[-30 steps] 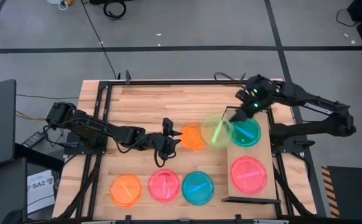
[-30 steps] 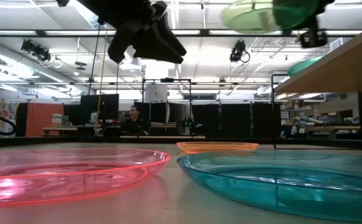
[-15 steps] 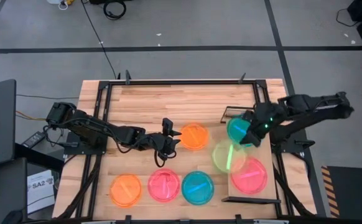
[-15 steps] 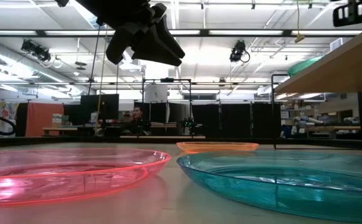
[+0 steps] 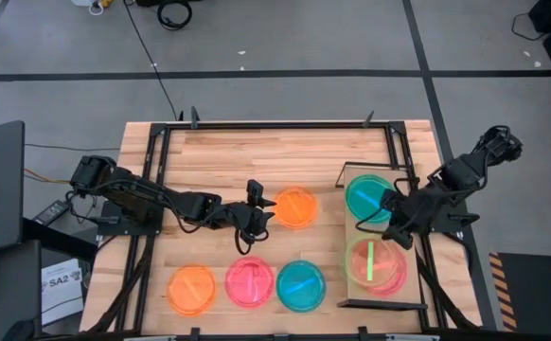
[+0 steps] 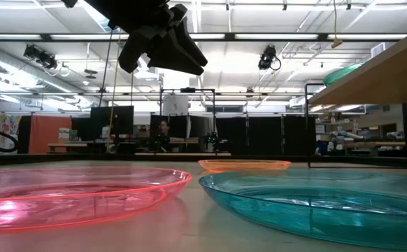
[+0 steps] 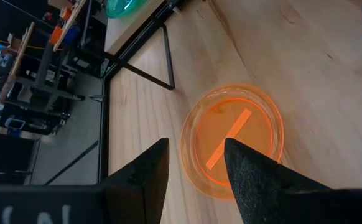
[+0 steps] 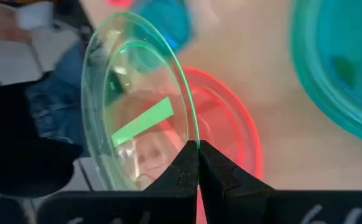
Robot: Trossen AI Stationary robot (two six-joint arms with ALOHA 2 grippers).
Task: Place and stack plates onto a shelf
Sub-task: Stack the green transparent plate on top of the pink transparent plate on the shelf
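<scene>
Over the shelf, your right gripper has swung the green plate from beside the teal plate at the far end to above the pink plate at the near end; a second ago it hung off the shelf's inner edge. Judged from this, release is close. Jaws pinched shut on the green plate's rim, plate tilted in the right wrist view. Left of the shelf, your left gripper waits open just beside the orange plate, holding nothing.
</scene>
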